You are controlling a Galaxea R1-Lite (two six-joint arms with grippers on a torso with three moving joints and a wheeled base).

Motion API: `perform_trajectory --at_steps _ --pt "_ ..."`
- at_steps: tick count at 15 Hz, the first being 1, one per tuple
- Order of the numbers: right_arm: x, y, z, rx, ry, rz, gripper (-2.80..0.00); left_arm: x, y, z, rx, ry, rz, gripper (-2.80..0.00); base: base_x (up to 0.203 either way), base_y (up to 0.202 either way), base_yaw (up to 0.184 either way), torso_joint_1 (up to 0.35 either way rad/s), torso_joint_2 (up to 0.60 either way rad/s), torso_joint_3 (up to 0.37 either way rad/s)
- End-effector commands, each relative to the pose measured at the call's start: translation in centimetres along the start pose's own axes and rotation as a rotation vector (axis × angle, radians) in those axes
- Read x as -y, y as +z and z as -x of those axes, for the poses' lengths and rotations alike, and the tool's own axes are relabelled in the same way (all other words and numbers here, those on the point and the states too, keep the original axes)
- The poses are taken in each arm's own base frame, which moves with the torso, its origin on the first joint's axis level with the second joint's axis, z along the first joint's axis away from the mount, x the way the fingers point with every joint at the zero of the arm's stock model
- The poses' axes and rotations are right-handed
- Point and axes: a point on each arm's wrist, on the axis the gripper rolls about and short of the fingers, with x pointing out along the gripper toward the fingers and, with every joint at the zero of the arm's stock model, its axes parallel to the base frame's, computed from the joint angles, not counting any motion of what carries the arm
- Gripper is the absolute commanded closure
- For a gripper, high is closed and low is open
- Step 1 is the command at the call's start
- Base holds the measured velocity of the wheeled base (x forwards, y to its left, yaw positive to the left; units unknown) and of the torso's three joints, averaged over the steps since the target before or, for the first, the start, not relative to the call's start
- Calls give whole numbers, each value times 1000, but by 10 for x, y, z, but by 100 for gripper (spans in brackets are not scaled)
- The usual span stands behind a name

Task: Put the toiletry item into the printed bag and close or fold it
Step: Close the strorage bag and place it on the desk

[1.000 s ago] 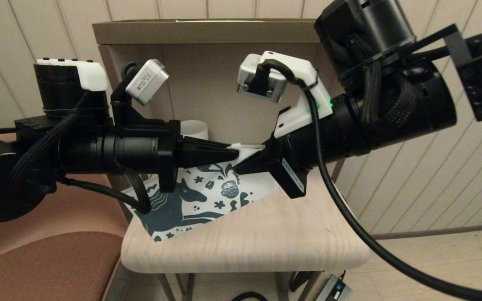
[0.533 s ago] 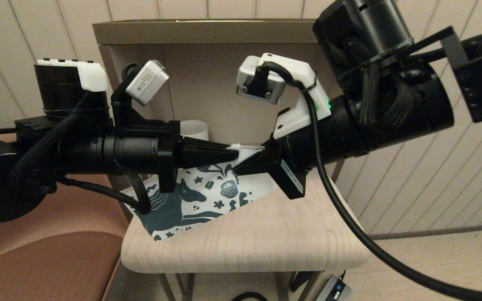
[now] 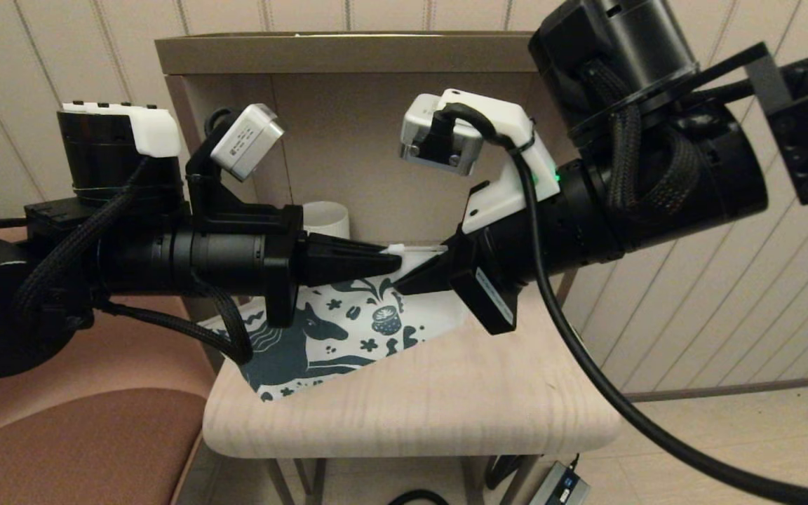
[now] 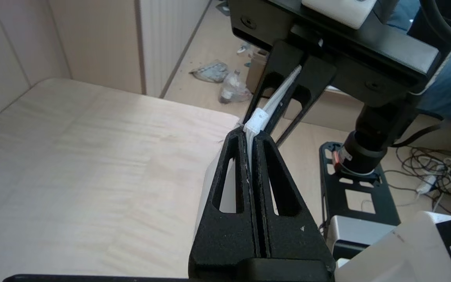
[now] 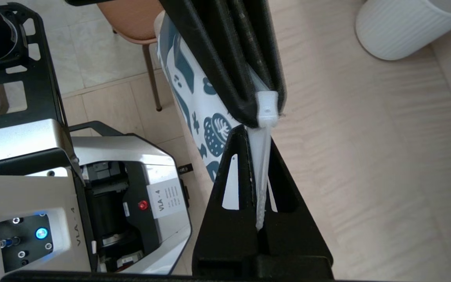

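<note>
A: Head view: where is the soft white pouch printed with a dark teal horse [image 3: 334, 333]?

B: On the pale wooden table [image 3: 446, 400], top edge lifted. Left gripper [image 3: 395, 261] and right gripper [image 3: 398, 284] meet tip to tip there, equally near.

A: Left wrist view?

B: Left gripper [image 4: 251, 135] clenched on the zip edge beside the white plastic slider [image 4: 257, 120].

A: Right wrist view?

B: Right gripper [image 5: 257, 137] clenched on the zip strip; its long axis runs between both grippers.

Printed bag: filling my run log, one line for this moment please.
printed bag lifted at zip edge | left gripper shut on it | right gripper shut on it
</note>
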Motion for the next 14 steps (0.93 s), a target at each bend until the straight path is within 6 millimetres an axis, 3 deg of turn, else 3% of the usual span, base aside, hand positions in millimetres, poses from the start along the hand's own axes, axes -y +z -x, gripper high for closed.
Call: perform_trajectory --at_steps 1,14 --pt "0 2 10 15 -12 5 0 -1 -1 0 -2 -4 2 0 0 0 0 0 0 0" --pt "0 0 10 10 -10 2 0 0 0 0 8 2 -4 0 0 0 0 0 0 0"
